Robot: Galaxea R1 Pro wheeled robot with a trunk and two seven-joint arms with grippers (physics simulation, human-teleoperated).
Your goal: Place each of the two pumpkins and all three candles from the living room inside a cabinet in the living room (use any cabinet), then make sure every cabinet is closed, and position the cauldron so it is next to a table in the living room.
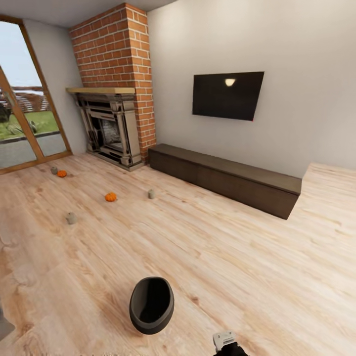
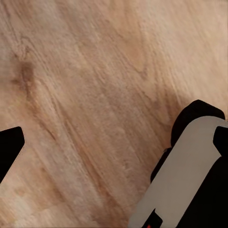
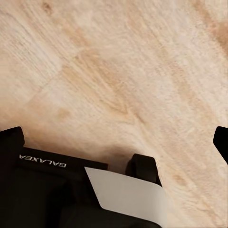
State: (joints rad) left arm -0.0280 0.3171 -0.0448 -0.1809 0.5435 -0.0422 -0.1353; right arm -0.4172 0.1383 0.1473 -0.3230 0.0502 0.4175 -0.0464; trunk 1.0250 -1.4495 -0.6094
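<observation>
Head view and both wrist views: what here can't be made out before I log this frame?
- Long low dark brown wooden cabinet, head view: flat fronts, door seams too faint to count.
- Three small pale grey stubby candles, head view: too small for detail.
- Black round cauldron, head view: interior lost in shadow.
- Both wrist views: each tool cut off by picture edges over the pale wooden floor, though seen to be open and empty.

Head camera high, facing forward and down across the room; both wrist cameras close above the floor [image 2: 95, 95], shared by all views.
</observation>
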